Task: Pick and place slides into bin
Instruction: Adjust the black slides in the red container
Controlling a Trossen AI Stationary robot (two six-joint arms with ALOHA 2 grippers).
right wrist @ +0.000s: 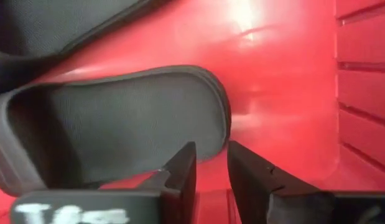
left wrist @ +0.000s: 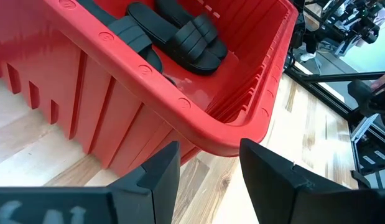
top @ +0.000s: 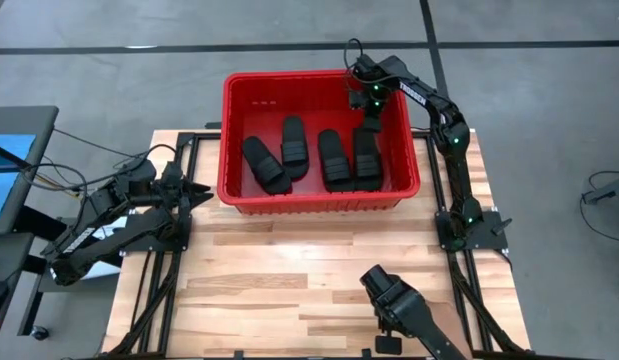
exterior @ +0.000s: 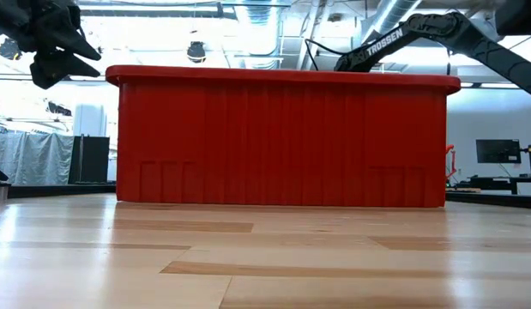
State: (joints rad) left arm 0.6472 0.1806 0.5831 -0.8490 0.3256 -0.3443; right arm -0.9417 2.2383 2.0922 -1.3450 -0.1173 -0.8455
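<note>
The red bin (top: 320, 76) stands on the far half of the wooden table and fills the low view (exterior: 282, 137). Four black slides lie on its bottom: two at the left (top: 264, 165) (top: 294, 142) and two side by side at the right (top: 332, 158) (top: 366, 155). My right gripper (top: 370, 120) reaches down into the bin's far right corner, fingers a little apart, just over the far end of the rightmost slide (right wrist: 117, 118). My left gripper (top: 201, 193) is open and empty beside the bin's near left corner (left wrist: 236, 140). My right gripper (right wrist: 211, 158) points down at the rounded end of the rightmost slide (right wrist: 211, 99), which lies flat on the bin's bottom. I cannot tell whether a fingertip (right wrist: 186, 158) touches its edge.
The bin's right wall (right wrist: 366, 93) is close beside my right gripper. A dark camera mount (top: 399, 310) stands at the table's near edge. Bare wooden table (top: 289, 270) lies between it and the bin.
</note>
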